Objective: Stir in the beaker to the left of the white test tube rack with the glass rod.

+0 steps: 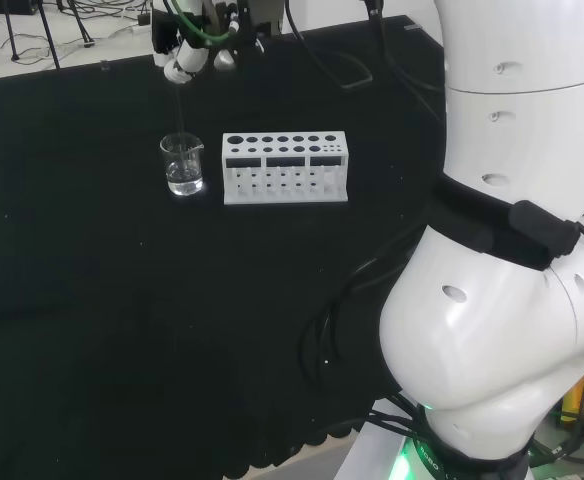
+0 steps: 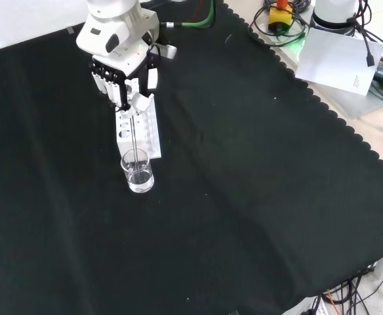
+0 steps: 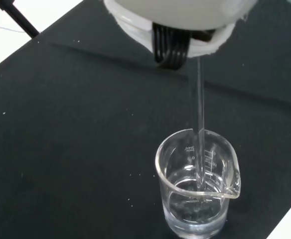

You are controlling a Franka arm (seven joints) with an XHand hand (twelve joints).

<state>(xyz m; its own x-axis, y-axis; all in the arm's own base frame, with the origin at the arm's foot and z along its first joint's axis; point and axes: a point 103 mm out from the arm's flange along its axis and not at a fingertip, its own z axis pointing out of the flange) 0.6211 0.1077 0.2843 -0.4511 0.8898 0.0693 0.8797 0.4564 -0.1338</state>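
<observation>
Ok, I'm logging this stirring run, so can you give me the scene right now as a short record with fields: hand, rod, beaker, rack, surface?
hand: the hand is above the beaker, fingers curled round the top of the glass rod
rod: the glass rod hangs about upright, its lower end inside the beaker, in the liquid
beaker: the beaker is clear, upright, part filled with clear liquid, spout visible in the wrist view
rack: the white test tube rack stands right of the beaker in the head view, apart from it; no tubes seen in it
surface: black cloth
</observation>
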